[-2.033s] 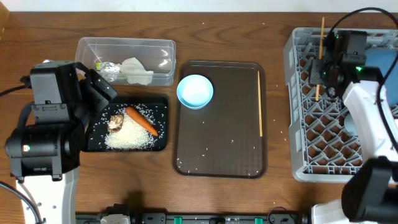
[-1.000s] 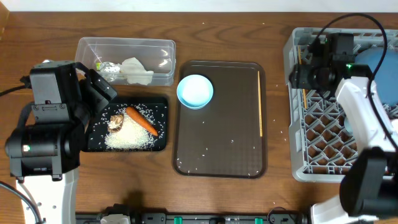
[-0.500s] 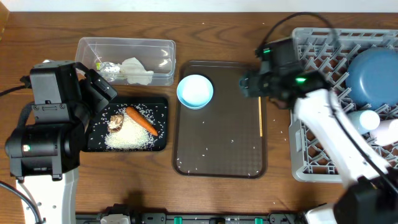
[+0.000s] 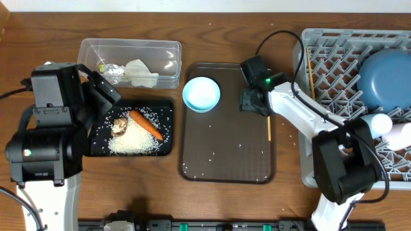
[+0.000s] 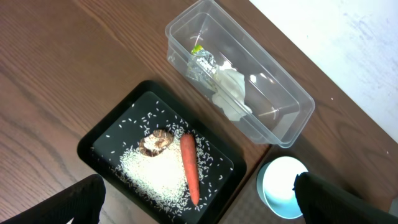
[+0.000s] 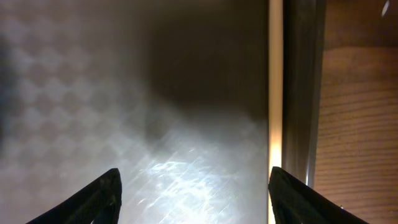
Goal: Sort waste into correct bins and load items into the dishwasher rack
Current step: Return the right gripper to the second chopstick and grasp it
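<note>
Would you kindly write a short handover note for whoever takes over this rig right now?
Left pincer: open, empty, above the black tray.
Right pincer: open, empty, low over the brown tray, beside the loose chopstick.
Done: rice, brown lump and carrot in the black tray; wrapper and white paper in the clear tub; blue plate, other chopstick and pale dishes in the rack.
Left: loose chopstick and light-blue cup, both on the brown tray.

Wooden tabletop (image 4: 38,32): clear tub (image 4: 128,42) back left, black tray (image 4: 164,106) beside it, brown tray (image 4: 225,141) centre, grey rack (image 4: 334,58) right.
</note>
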`<state>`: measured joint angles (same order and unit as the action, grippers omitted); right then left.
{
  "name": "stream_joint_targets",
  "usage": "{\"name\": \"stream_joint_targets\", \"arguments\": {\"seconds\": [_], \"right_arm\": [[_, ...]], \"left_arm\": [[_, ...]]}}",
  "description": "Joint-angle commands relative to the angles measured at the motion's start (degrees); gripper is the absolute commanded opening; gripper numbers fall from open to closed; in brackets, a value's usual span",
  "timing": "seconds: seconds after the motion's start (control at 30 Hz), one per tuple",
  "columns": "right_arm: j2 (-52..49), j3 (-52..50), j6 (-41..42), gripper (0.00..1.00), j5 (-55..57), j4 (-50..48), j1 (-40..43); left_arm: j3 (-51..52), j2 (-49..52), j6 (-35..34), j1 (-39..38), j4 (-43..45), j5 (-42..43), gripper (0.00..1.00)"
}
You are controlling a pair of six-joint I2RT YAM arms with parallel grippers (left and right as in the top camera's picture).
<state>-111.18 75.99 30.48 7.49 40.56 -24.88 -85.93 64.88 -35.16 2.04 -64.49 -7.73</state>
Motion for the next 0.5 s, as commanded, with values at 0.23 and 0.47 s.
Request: {"name": "stream_joint_targets", "arguments": {"seconds": [0.23,0.47], "right_arm": [[-3.6,0.1,1.6,0.69,1.6,-0.7,1.2],[-3.6,0.1,-0.8,0.69,2.2,-0.6,2.3]], "left_arm": [[-0.2,0.2,-0.1,-0.1,-0.2,-0.9,0.98],[-0.2,0.2,-0.1,-0.1,-0.2,-0.9,0.98]]}}
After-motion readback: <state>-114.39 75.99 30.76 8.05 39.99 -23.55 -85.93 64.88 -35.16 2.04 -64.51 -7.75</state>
